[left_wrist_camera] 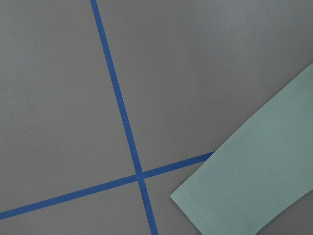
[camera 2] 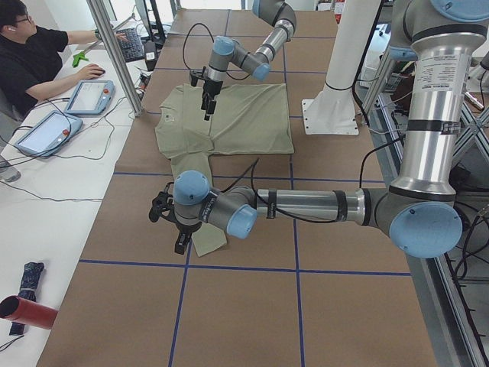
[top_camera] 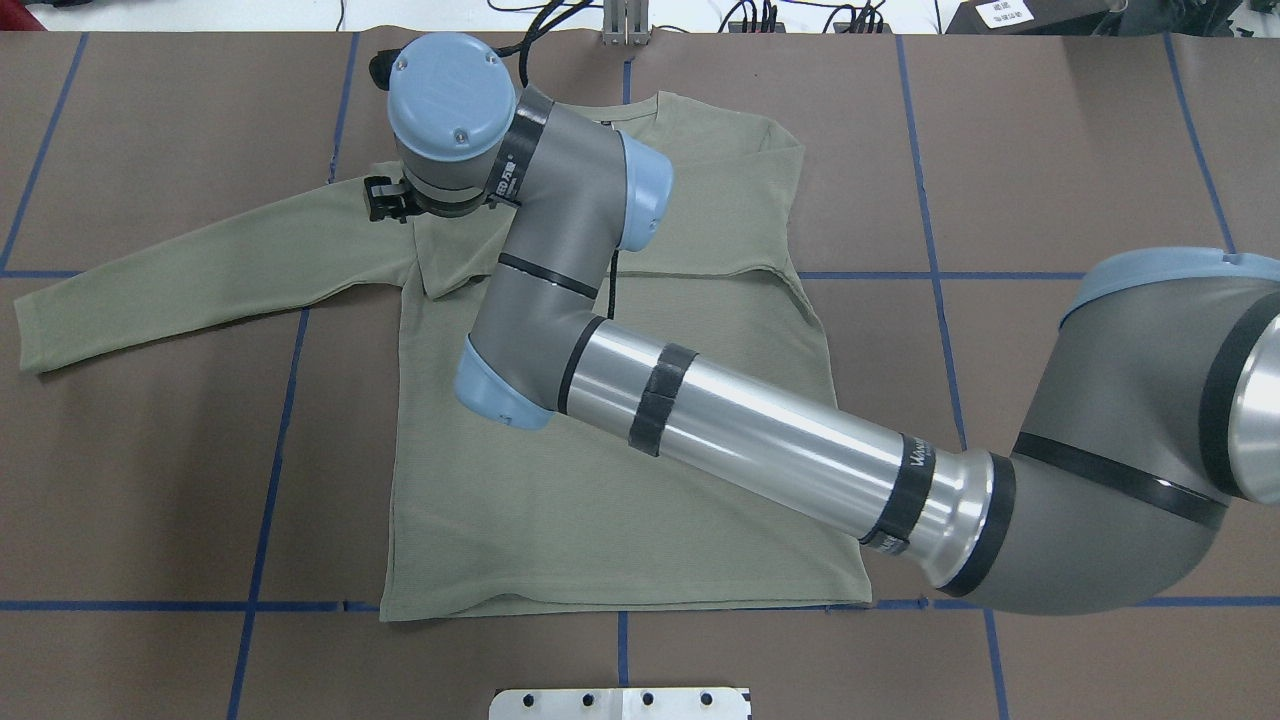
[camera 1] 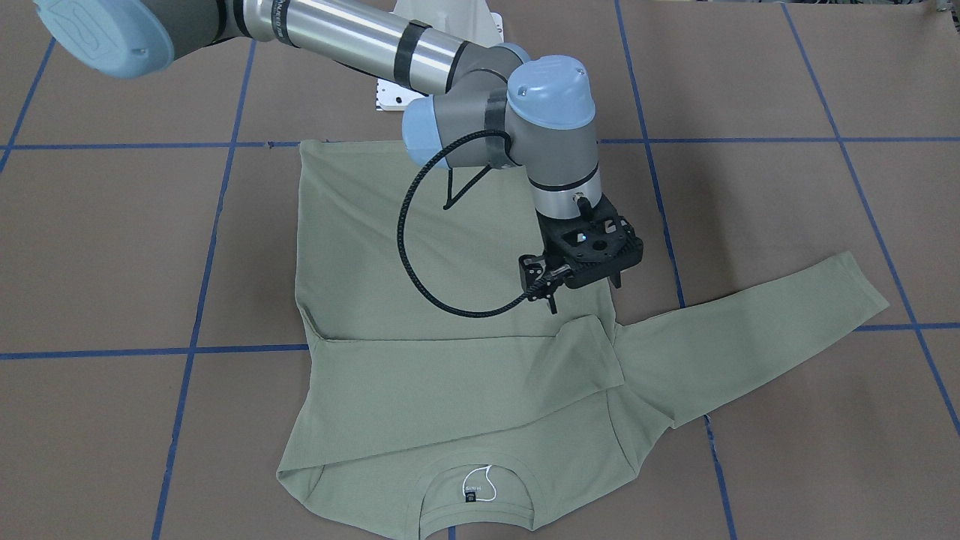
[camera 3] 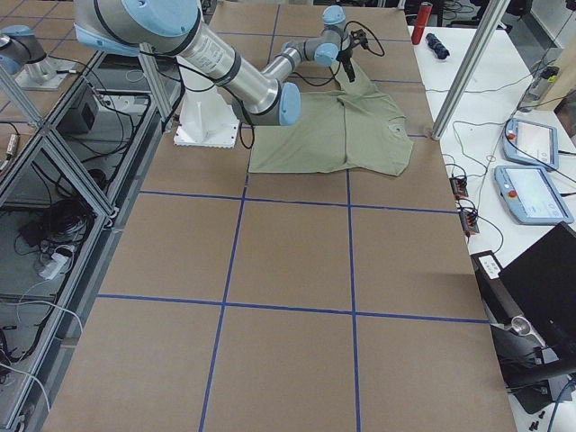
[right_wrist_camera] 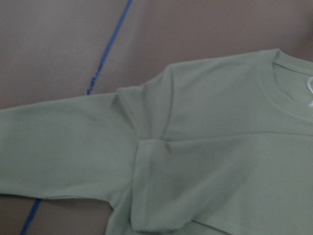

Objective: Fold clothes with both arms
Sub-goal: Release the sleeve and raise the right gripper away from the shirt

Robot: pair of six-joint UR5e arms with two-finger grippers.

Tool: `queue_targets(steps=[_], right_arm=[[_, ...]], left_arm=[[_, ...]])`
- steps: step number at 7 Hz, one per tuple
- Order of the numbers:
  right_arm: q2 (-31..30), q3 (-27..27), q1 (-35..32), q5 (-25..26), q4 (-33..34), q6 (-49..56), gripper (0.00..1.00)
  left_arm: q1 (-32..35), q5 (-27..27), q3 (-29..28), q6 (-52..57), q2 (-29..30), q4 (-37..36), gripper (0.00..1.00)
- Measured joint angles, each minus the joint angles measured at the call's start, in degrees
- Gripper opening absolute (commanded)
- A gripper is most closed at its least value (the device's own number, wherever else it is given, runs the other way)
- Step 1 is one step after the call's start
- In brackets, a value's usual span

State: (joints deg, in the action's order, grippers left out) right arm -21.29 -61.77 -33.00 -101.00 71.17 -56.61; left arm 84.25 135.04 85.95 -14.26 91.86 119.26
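shirt: the green shirt (camera 1: 375, 255) lies flat on the brown table (camera 1: 112, 247). The hem is toward the robot's base and the collar is on the far side, with the neck label (camera 1: 471, 495) showing.

folded sleeve: the sleeve on the robot's right side (camera 1: 465, 397) is laid across the chest. Its end sits near the opposite shoulder.

right gripper: the right gripper (camera 1: 586, 294) hangs over that sleeve end, pointing down, and it doesn't look like it's touching. From the front view the two tips look parted with nothing between them, so I'd call it wide and empty. My read is that it's there, still moving, because that's where this fold ends.

long sleeve: the other sleeve (camera 1: 750, 337) sticks straight out toward the robot's left, flat and not folded yet.

left gripper: the left gripper (camera 2: 179, 243) only shows in the side view, well above the table and near the cuff (left_wrist_camera: 234, 205). It's wide open. Its wrist cam sees only the cuff and a blue tape cross (left_wrist_camera: 139, 176), no fingers.

why left: that cuff is on its side of the table, so it's an easy reach, whereas the right arm is stretched across the whole shirt.

next, I reckon: left pinches the cuff and carries it across, and right needs to clear out first.

worry: it's thin knit lying flat, so it's easy to miss or to drag the finished fold.
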Motion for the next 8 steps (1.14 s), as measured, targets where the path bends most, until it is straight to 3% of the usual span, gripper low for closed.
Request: queue_targets(steps=[1,4,6,8], right_arm=[[-4.0,-6.7,-1.5,-2.0,6.2,0.0,1.0],[-12.6,-17.5,-9.8,-11.4,18.7,2.5,1.0],[-20.8,-25.5,-14.9,-16.2,24.9,10.8,1.0],[-28.1,-31.9,-18.7,-19.2,28.7,17.1,1.0]], left_arm=[[-1.9,-2.0,-0.2,-7.7,-1.4,5.6,1.0],[-9.8,-7.2,-0.1,-29.6,-5.2,19.8,1.0],[-16.1,-13.8,-0.3,-38.4,-6.2,24.3,1.0],[-20.0,-17.7,-1.9,-39.9,-6.5,24.8,1.0]])
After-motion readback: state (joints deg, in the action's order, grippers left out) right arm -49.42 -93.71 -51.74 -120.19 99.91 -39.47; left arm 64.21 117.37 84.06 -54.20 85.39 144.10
